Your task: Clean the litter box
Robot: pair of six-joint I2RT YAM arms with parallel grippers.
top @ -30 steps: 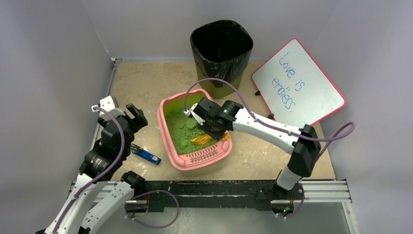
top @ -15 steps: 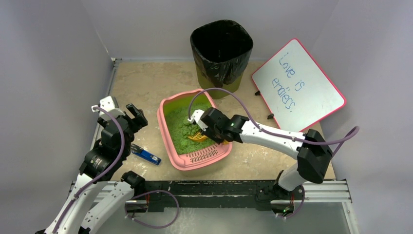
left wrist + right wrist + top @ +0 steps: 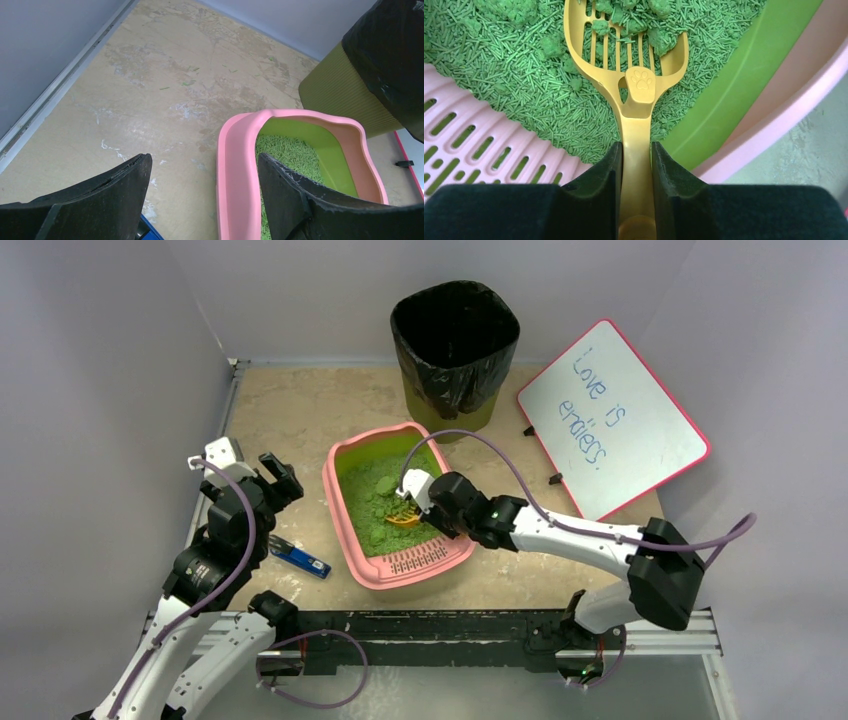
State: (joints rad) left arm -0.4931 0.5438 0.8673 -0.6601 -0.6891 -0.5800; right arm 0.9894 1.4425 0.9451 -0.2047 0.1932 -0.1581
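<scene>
Litter box [image 3: 425, 558], scoop [image 3: 640, 100] pushed deeper, seemingly carrying clumps

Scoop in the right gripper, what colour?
Yellow scoop, paw print embossed on its neck; right wrist view shows it best.

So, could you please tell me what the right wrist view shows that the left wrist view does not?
Only the right wrist view: the right pincer shut on a yellow scoop, its slotted head in clumped litter, beside the box's slotted grate. Only the left wrist view: the open left pincer, the olive bin with its black bag, and a stretch of table. Both: the pink litter box with green litter inside.
</scene>
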